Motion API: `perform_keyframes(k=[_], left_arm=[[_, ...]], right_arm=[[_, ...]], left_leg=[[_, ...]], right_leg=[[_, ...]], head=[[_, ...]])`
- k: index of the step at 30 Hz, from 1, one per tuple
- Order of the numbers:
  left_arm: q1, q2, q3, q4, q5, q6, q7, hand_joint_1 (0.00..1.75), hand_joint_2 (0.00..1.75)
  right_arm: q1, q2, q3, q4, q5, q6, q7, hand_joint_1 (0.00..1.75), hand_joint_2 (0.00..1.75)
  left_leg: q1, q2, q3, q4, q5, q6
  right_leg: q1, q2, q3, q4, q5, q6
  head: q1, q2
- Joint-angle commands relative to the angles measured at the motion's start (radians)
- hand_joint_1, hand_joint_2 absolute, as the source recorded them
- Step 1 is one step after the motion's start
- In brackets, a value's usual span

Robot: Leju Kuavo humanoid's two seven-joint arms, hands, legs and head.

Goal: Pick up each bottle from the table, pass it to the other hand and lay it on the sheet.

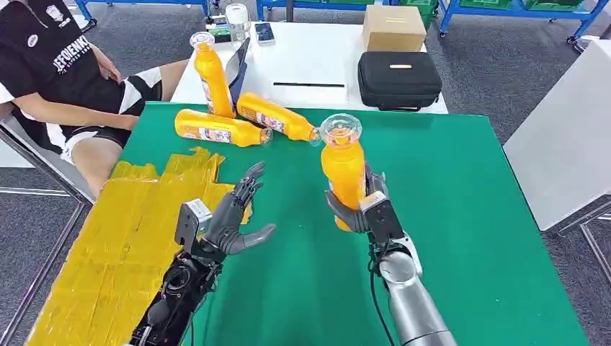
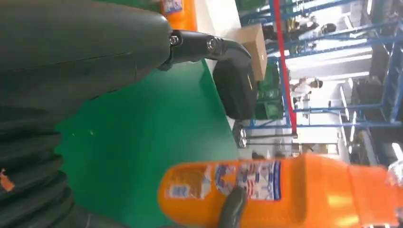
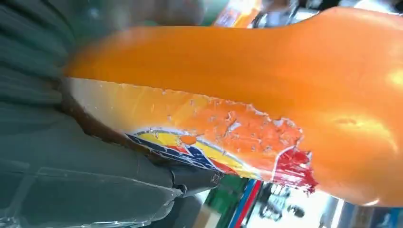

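- My right hand (image 1: 358, 207) is gripping an orange bottle (image 1: 343, 167) around its lower body, holding it upright above the green tabletop (image 1: 447, 216), cap end up.
- In the right wrist view that bottle (image 3: 266, 95) is lying across my palm, its torn label (image 3: 223, 142) facing the camera and my fingers (image 3: 190, 178) wrapping beneath it.
- My left hand (image 1: 238, 216) is holding nothing; its fingers (image 1: 248, 184) are spreading wide, with the thumb pointing toward the bottle and the palm turned to it.
- The two hands are near each other but apart, with bare green between them.
- In the left wrist view the held bottle (image 2: 285, 190) is showing just beyond my open hand, with a dark fingertip of the other hand across its label.
- The yellow sheet (image 1: 122, 245) is lying on the left part of the tabletop, crumpled, reaching under my left forearm.
- Two more orange bottles are lying on their sides at the far edge of the tabletop: one (image 1: 220, 128) to the left, one (image 1: 277, 117) slanting beside it, their cap ends close together.
- Another bottle (image 1: 211, 76) is standing upright just behind them.
- A white table (image 1: 317, 54) beyond is carrying a black case (image 1: 398, 79) and a cardboard box (image 1: 393, 27).
- A seated person (image 1: 65, 72) is at the far left.
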Motion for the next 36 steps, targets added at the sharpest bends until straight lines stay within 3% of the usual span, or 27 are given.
perform_keyframes(k=[1,9,14,23,36], left_arm=[[-0.059,0.023,-0.052,0.015,0.011,0.0,0.03,0.0,1.75],[-0.064,0.033,-0.057,-0.005,0.029,0.014,0.039,0.0,1.75],[-0.031,0.045,-0.037,-0.072,0.05,0.029,0.035,0.0,1.75],[0.01,0.055,-0.057,-0.159,0.046,0.034,0.023,0.0,1.75],[0.013,0.06,-0.08,-0.169,0.044,0.04,0.022,0.0,1.75]], right_arm=[[-0.098,0.024,0.083,0.119,-0.019,0.007,-0.005,1.75,1.75],[-0.118,0.038,0.2,0.152,-0.025,0.039,0.003,1.75,1.75],[-0.114,0.038,0.313,0.145,0.081,-0.027,0.033,1.75,1.75],[-0.135,0.044,0.445,0.263,0.202,-0.068,0.064,1.75,1.75],[-0.123,0.042,0.489,0.244,0.28,-0.061,0.107,1.75,1.75]], left_leg=[[0.001,0.001,0.002,0.0,-0.001,-0.002],[0.001,0.002,0.002,0.0,-0.002,-0.002],[0.002,0.004,0.006,0.001,-0.005,-0.006],[0.001,0.001,0.001,-0.001,-0.001,-0.002],[0.001,-0.001,0.0,0.0,-0.001,-0.002]], right_leg=[[0.001,0.0,0.001,0.0,-0.001,-0.001],[0.001,0.001,0.001,0.0,-0.001,-0.001],[0.002,0.002,0.005,0.001,-0.004,-0.002],[0.001,0.001,0.0,0.0,-0.001,-0.001],[0.001,-0.001,0.0,0.0,-0.001,-0.001]], head=[[0.0,0.0],[0.0,0.0],[0.0,0.0],[0.0,0.0],[0.0,0.0]])
